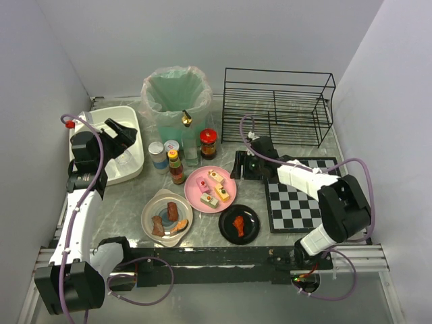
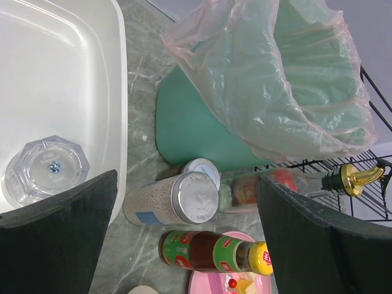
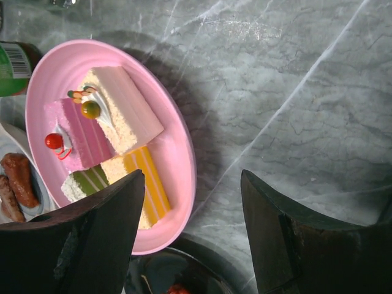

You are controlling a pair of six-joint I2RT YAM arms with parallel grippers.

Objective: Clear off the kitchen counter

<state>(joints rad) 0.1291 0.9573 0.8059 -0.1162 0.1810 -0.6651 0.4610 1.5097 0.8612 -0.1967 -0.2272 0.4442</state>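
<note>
The grey marble kitchen counter (image 1: pixel 226 152) holds a pink plate (image 1: pixel 201 183) of cake slices, a beige dish (image 1: pixel 150 214) of sausages and a black plate (image 1: pixel 248 233) with a drumstick. A spice jar (image 1: pixel 158 156), a yellow-capped sauce bottle (image 1: pixel 175 167), a red-lidded jar (image 1: pixel 208 143) and a gold-spouted bottle (image 1: pixel 187 121) stand by the bin. My left gripper (image 1: pixel 125 135) is open and empty over the white tub's right edge, above the spice jar (image 2: pixel 168 199). My right gripper (image 1: pixel 243 165) is open and empty just right of the pink plate (image 3: pixel 177 153).
A white tub (image 1: pixel 135 158) at the left holds a clear glass (image 2: pixel 46 168). A green-lined trash bin (image 1: pixel 177 94) stands at the back, a black wire rack (image 1: pixel 277 104) at the back right, and a checkered mat (image 1: pixel 300 196) at the right.
</note>
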